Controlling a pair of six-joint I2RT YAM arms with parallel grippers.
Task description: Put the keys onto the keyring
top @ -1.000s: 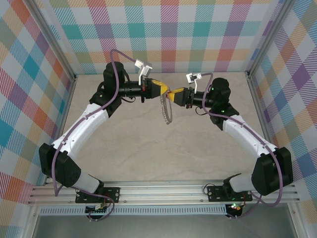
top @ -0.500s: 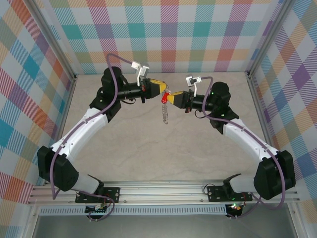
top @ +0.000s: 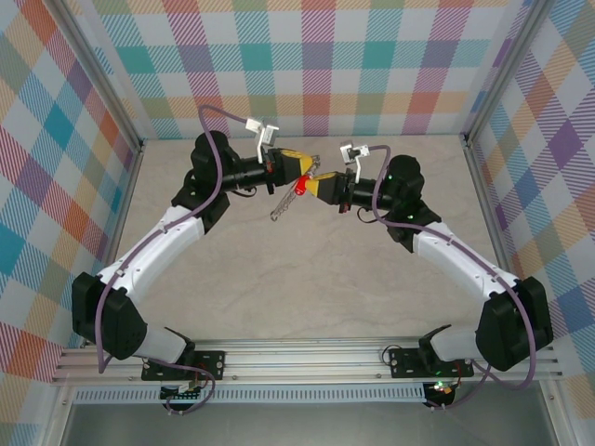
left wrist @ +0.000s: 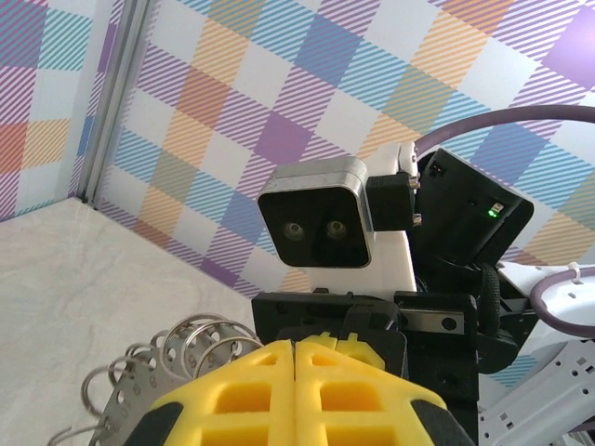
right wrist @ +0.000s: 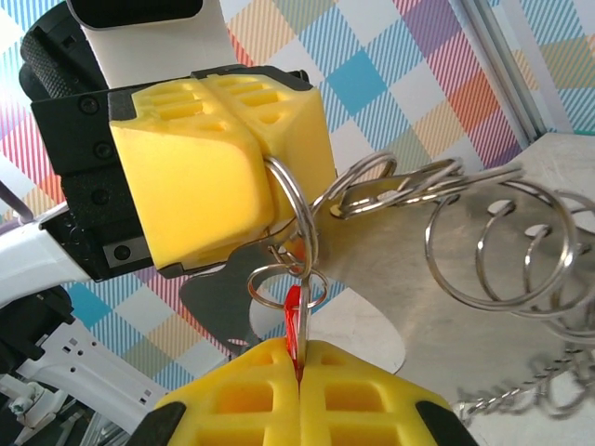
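Above the table's far middle, my two grippers meet tip to tip. My left gripper [top: 308,171] [left wrist: 296,346] is shut on one loop of the keyring [top: 281,206], a thin grey metal band fringed with wire loops [right wrist: 502,243] [left wrist: 182,347] that hangs slanting down to the left. My right gripper [top: 315,184] [right wrist: 299,351] is shut on the keys: one tiny red-headed key [top: 300,187] [right wrist: 294,316]. The key's small split ring [right wrist: 279,283] hangs at the large loop [right wrist: 296,209] that comes out of the left gripper's yellow fingers [right wrist: 214,149].
The pale marble tabletop [top: 307,279] lies below the grippers. Checkered walls with metal corner posts [top: 483,177] close the cell. The right arm's wrist camera [left wrist: 325,216] faces the left wrist view at close range.
My right gripper has shut on the red key. The right gripper has shifted slightly left, and the keyring has swung from hanging straight down to slanting left.
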